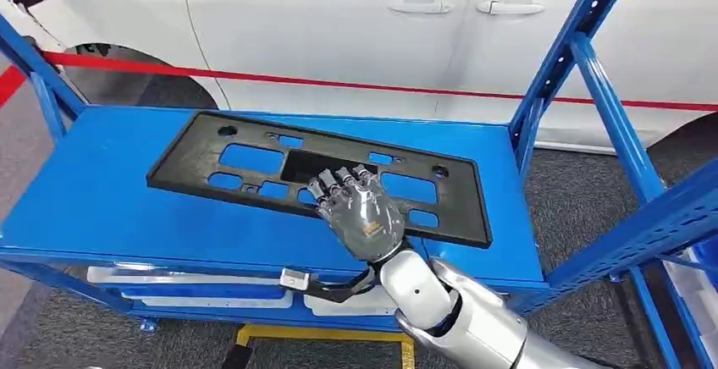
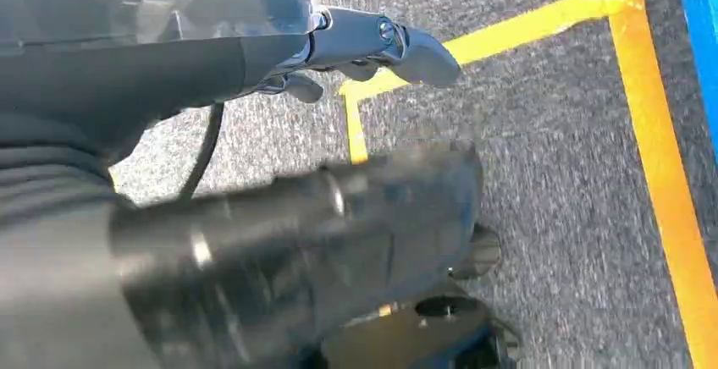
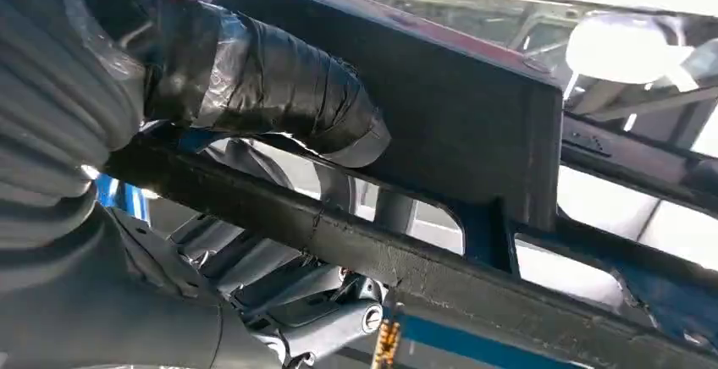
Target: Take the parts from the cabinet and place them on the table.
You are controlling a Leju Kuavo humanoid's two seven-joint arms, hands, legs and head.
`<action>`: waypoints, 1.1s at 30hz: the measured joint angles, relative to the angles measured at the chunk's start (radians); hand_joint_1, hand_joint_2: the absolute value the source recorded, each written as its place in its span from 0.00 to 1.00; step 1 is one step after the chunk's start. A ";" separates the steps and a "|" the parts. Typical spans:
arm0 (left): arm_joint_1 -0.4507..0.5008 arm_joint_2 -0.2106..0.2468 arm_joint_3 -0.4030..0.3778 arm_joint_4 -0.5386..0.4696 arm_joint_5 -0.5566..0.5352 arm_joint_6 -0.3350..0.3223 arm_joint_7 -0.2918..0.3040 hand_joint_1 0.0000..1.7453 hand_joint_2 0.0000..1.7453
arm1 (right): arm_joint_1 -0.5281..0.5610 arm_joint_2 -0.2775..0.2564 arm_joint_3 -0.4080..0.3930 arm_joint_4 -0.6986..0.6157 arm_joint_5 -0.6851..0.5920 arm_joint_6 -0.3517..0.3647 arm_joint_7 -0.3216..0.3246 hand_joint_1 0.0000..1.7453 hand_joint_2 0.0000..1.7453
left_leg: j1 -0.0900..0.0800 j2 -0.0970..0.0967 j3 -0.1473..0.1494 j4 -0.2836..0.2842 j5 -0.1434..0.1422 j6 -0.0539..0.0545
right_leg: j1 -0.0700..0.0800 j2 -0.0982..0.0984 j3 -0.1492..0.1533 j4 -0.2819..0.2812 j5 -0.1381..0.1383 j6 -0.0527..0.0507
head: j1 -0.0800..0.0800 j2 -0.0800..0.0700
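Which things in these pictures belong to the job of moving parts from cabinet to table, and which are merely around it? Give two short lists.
Part of the job:
- black plastic panel, lying flat
- blue shelf surface under it
- right hand, fingers on the panel, thumb under its bar in the wrist view
- left hand, hanging over the floor

Merely around:
- white car
- red barrier tape
- yellow floor marking

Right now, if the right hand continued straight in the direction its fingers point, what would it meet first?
The right hand already rests on the black frame part, fingers pointing across the blue shelf toward the white car. It would probably slide over the part first; the car lies farther, depth unclear.
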 joint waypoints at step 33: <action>0.009 -0.001 -0.003 0.000 -0.005 0.114 0.043 0.00 1.00 | 0.068 0.022 -0.086 0.025 -0.020 -0.028 -0.019 1.00 1.00 | 0.002 0.000 -0.023 0.050 -0.041 -0.015 | -0.015 -0.002 0.003 -0.012 0.013 -0.019 | -0.002 0.000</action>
